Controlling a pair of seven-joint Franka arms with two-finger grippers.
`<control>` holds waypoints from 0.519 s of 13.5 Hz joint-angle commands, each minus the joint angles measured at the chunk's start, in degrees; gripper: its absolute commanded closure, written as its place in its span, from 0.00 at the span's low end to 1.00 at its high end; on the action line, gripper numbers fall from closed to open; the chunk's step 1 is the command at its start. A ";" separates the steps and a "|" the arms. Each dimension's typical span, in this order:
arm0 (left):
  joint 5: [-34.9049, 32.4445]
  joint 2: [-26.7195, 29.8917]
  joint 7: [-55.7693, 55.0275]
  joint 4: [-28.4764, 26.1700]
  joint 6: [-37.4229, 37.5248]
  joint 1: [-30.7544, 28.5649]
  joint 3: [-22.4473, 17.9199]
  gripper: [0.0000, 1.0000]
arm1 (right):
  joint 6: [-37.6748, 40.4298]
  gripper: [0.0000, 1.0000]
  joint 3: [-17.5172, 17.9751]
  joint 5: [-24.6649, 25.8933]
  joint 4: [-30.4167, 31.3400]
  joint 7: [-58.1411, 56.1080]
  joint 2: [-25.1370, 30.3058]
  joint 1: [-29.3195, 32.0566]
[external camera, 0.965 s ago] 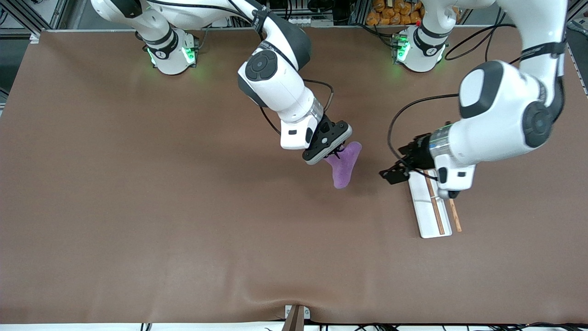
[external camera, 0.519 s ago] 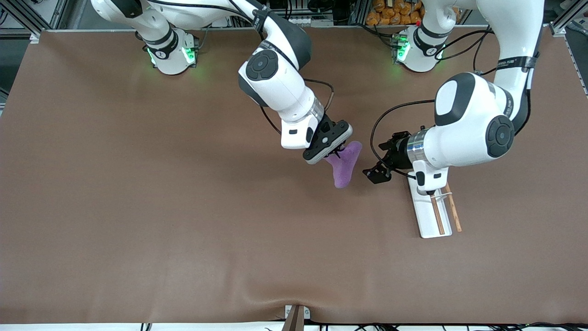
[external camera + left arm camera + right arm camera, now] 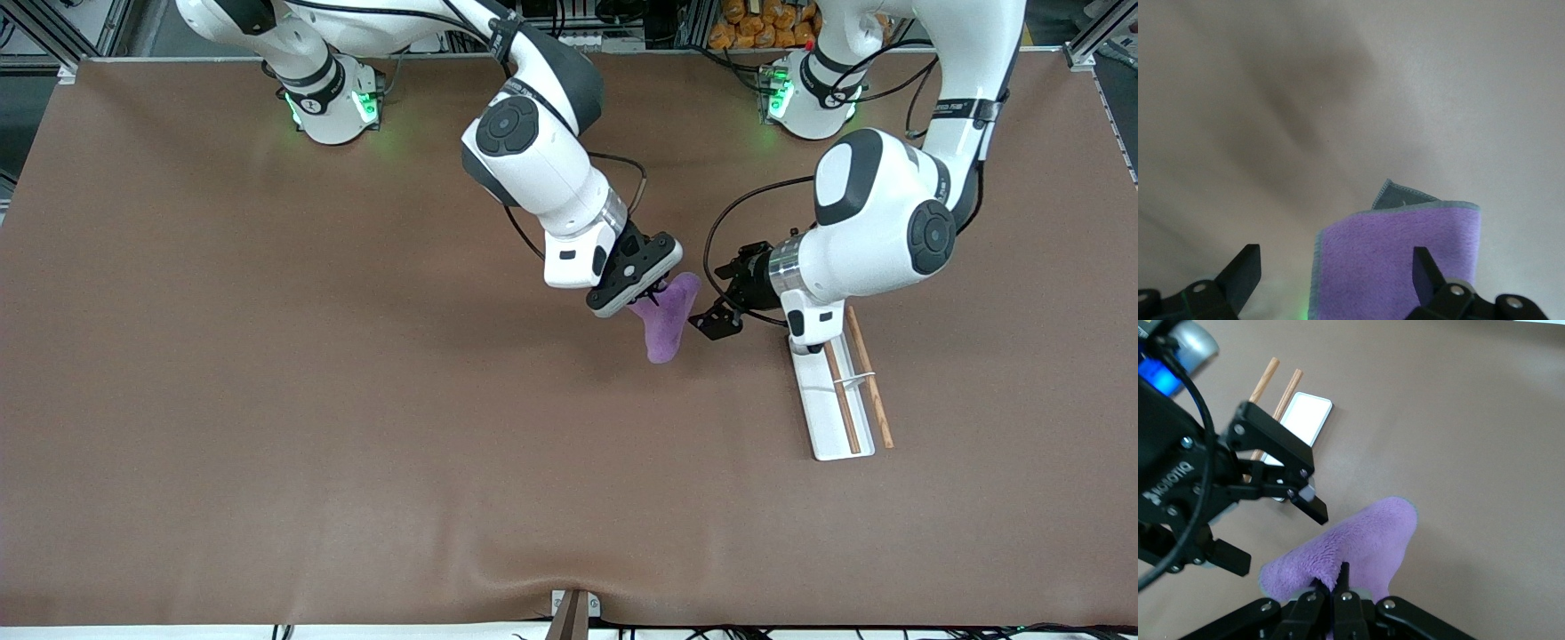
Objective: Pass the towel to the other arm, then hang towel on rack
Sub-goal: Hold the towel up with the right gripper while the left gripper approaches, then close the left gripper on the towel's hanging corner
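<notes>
Front view gives me the right gripper (image 3: pixel 652 292) over the middle of the table (image 3: pixel 267 400), its fingers pinched tight on the towel (image 3: pixel 667 322), which hangs from them in a loose purple fold clear of the surface. My left gripper (image 3: pixel 711 320) sits just beside the towel on the side toward the left arm's end, not touching it as far as I can see. From the left wrist view I see both fingers (image 3: pixel 1238 277) spread wide apart, with the towel's (image 3: pixel 1405 260) free edge lying between them. From the right wrist view the towel (image 3: pixel 1351 550) bulges out from my closed fingers, the left gripper (image 3: pixel 1271 520) gaping next to it. I see the rack (image 3: pixel 836 400) resting flat on the table under the left arm's wrist, apart from the towel, its two brown rods running side by side
</notes>
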State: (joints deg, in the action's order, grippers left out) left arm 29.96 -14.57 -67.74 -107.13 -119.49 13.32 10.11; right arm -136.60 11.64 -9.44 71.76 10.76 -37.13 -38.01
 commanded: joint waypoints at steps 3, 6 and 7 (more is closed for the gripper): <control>4.31 2.17 -0.72 -3.52 -3.73 -0.05 0.70 0.00 | 0.37 1.00 -0.04 -1.02 -1.27 0.66 -0.58 -0.39; 6.68 1.56 -0.46 -3.08 -3.90 -0.05 0.70 0.03 | 0.37 1.00 -0.04 -1.02 -1.18 0.66 -0.49 -0.39; 7.30 1.38 -0.37 -3.00 -4.16 0.04 0.70 0.06 | 0.37 1.00 -0.04 -1.11 -1.27 0.66 -0.49 -0.39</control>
State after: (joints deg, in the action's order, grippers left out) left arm 35.38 -14.44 -67.74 -108.71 -122.35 13.32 10.55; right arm -136.59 11.65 -9.44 71.75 10.76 -37.13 -38.01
